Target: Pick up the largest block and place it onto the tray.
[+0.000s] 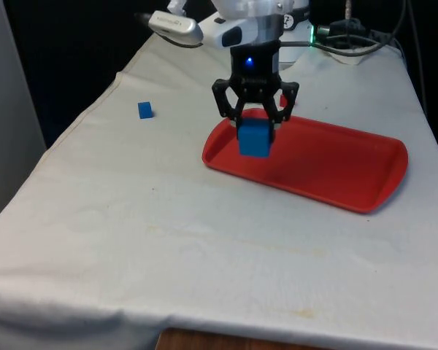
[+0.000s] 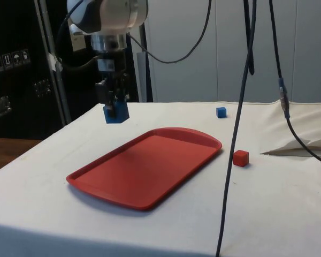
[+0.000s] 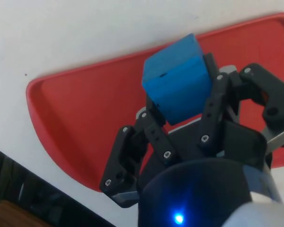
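Gripper (image 1: 255, 120): black, two-fingered, clamped on the large blue block (image 1: 255, 138), which hangs clear of everything below, pinched well down its sides so that only its lower part projects beneath the fingertips; in the wrist view the block (image 3: 178, 84) sits slightly askew between the fingers. Red tray (image 1: 328, 164): flat, shallow-rimmed, lying on the white-clothed surface (image 1: 131, 219); the block is held in the air over the tray's end nearer the robot, judged a carry height that clears the rim before lowering. Small blue block (image 1: 145, 109): on the cloth, well apart from the tray, towards the front view's left. Small red block (image 2: 241, 157): on the cloth just beside the tray's long edge. Placement not yet made.
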